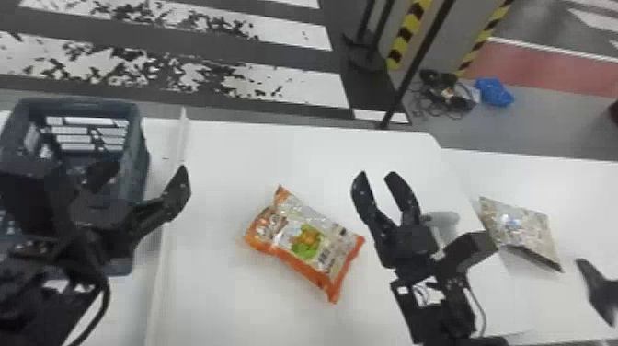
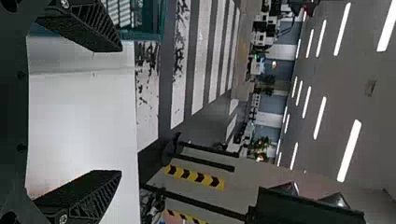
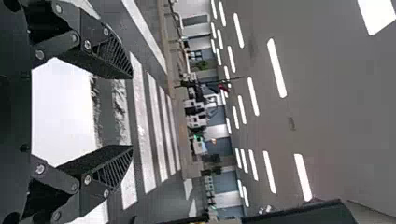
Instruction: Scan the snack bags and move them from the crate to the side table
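Observation:
An orange-and-white snack bag (image 1: 303,239) lies flat on the white table, between the two arms. My left gripper (image 1: 143,174) is open over the right part of the dark crate (image 1: 141,152); in the left wrist view the gripper (image 2: 121,111) has nothing between its fingers. My right gripper (image 1: 378,177) stands open to the right of the orange bag, apart from it. Its fingers are also spread around nothing in the right wrist view, where the gripper (image 3: 132,112) shows. A silvery patterned bag (image 1: 519,230) rests on the side table (image 1: 575,193) at the right.
A raised white strip (image 1: 183,133) runs between the crate and the orange bag. Close behind the right gripper is a grey rounded object (image 1: 446,220). A dark pointed object (image 1: 597,285) stands at the right edge. Thin black poles (image 1: 414,64) rise beyond the table.

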